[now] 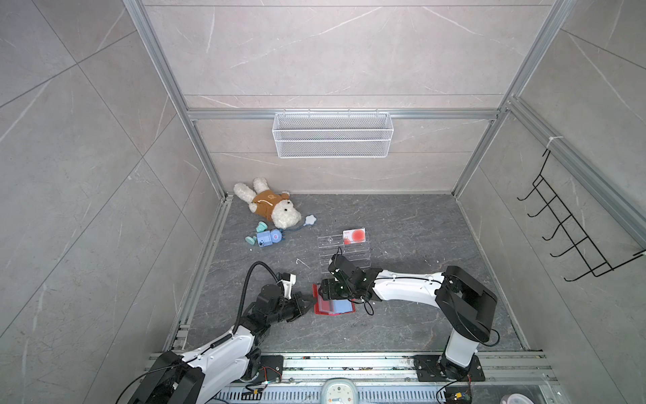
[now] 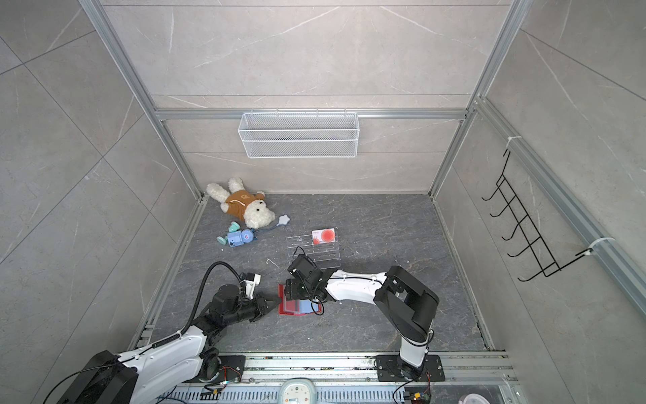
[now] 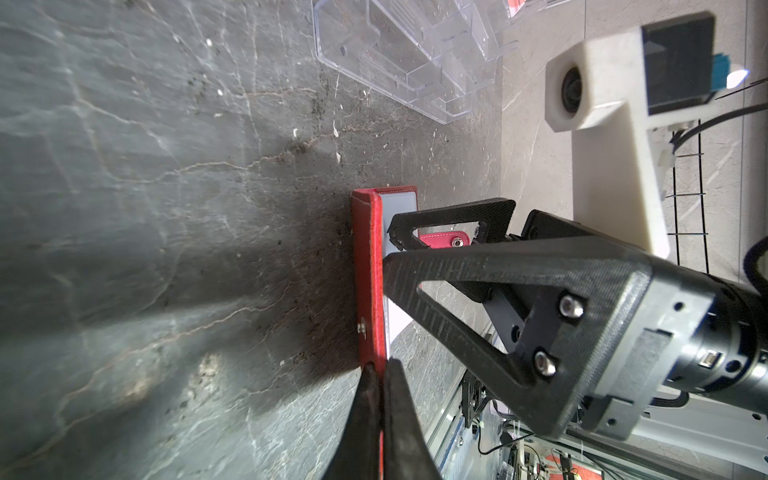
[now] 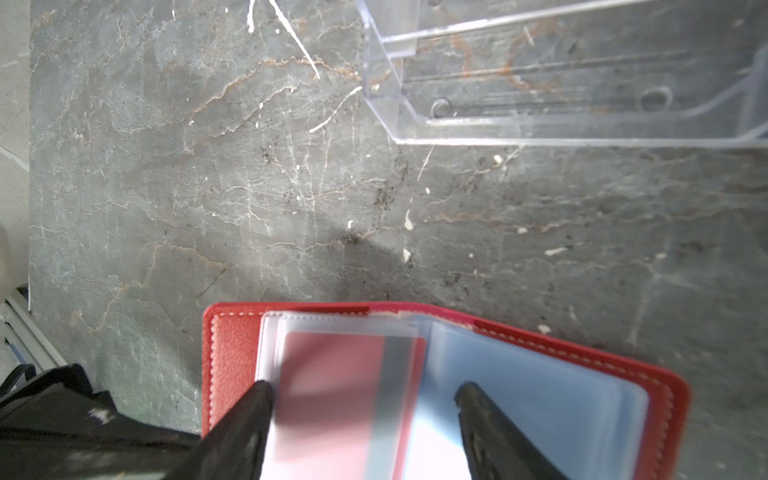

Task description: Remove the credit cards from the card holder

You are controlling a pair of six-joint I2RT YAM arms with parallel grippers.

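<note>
Right wrist view: right gripper (image 4: 361, 390), jaws apart, straddles a thin pinkish credit card (image 4: 332, 374) sleeved in the open red leather-like card holder (image 4: 232, 353), whose cover the left gripper (image 3: 380, 370) pinches. Catching the clear sleeve (image 4: 345, 322) too could jam the pull.

Robotics lab test cell (aluminium frame (image 1: 227, 114), stone-look wall panels (image 1: 332, 52), rail-mounted arms (image 1: 405, 285))
</note>
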